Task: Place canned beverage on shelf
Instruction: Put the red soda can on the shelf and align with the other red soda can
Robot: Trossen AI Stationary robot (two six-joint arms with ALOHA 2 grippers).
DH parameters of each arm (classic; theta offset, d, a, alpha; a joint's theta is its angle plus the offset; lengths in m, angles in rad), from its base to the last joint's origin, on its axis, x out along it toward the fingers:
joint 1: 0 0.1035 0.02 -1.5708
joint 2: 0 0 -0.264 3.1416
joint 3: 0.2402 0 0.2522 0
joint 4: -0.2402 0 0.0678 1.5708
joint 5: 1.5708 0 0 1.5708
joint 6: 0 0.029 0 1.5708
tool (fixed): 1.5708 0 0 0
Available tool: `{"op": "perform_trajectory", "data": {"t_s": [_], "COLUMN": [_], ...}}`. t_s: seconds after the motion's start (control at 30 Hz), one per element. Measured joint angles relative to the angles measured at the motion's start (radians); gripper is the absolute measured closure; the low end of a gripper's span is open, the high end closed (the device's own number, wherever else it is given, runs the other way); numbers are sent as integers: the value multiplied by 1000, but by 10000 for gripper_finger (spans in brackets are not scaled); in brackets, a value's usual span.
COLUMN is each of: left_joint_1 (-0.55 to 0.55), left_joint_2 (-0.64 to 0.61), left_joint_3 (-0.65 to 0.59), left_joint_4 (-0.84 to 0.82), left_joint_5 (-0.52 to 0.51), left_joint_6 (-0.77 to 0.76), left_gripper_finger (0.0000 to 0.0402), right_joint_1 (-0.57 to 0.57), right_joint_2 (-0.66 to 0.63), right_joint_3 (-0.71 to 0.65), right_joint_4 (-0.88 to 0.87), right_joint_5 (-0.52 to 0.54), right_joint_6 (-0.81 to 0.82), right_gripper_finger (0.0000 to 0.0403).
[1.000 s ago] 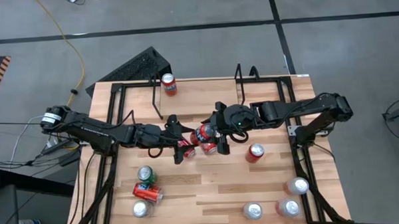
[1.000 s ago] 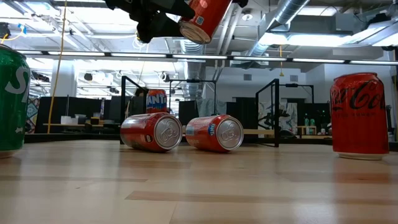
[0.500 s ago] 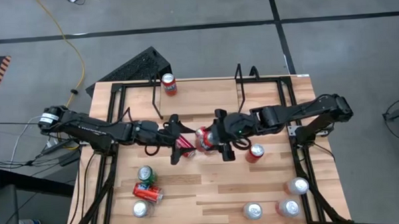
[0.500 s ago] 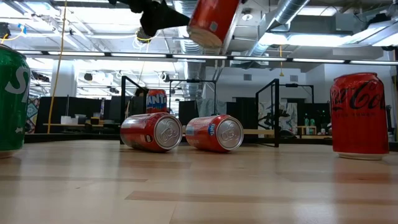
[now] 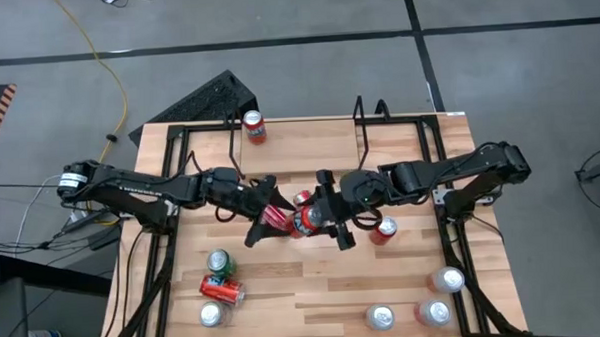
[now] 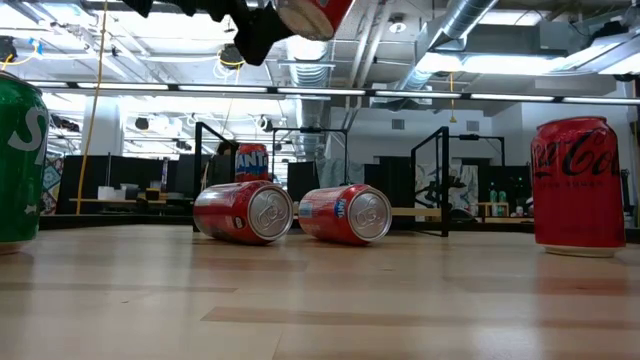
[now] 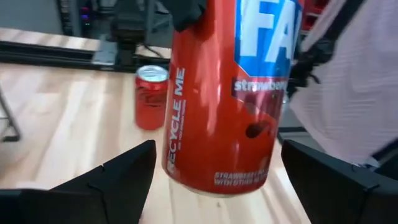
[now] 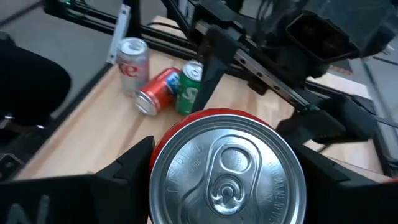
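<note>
**Strawberry can held over the table's middle**

The right gripper point(image 5: 317, 216) grasps a red strawberry can point(image 5: 304, 217) in the air above the middle of the wooden table point(image 5: 314, 288), its fingers clenched on the can's sides (the silver top fills the right wrist view). The left gripper point(image 5: 265, 218) sits just beside the can, fingers spread and not touching it. The shelf point(image 5: 363, 126) stands at the table's far edge, an upright red can point(image 5: 254, 127) near its left end loop.
</note>
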Motion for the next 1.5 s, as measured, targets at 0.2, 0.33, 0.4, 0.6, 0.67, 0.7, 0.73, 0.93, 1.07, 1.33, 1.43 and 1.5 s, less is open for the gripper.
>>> {"op": "perform_trajectory", "data": {"t_s": [0.2,0.33,0.4,0.6,0.67,0.7,0.73,0.93,1.07,1.33,1.43,1.5], "left_joint_1": [21,24,24,22,23,23,23,23,23,20,20,20], "left_joint_2": [18,36,44,83,96,103,112,156,163,159,159,148], "left_joint_3": [0,-2,-2,-2,-2,-2,-2,-1,-1,-1,-1,-1], "left_joint_4": [87,128,141,261,271,269,275,292,308,308,309,309], "left_joint_5": [172,225,246,303,312,323,333,372,377,359,320,284], "left_joint_6": [-40,-83,-110,-191,-198,-207,-214,-234,-234,-193,-154,-135], "left_gripper_finger": [70,70,70,70,70,70,70,75,94,116,117,117], "right_joint_1": [0,-1,-1,0,0,0,0,0,0,-5,0,0], "right_joint_2": [0,-1,-1,33,49,53,55,55,55,66,49,31], "right_joint_3": [0,1,1,4,3,3,3,0,0,0,0,0], "right_joint_4": [66,75,74,109,97,101,100,92,99,117,104,89], "right_joint_5": [-51,-67,-70,-114,-114,-116,-121,-122,-129,-109,-50,-15], "right_joint_6": [-49,-71,-73,-86,-94,-94,-93,-91,-87,-17,-15,7], "right_gripper_finger": [135,135,135,135,135,135,135,135,135,52,27,19]}}
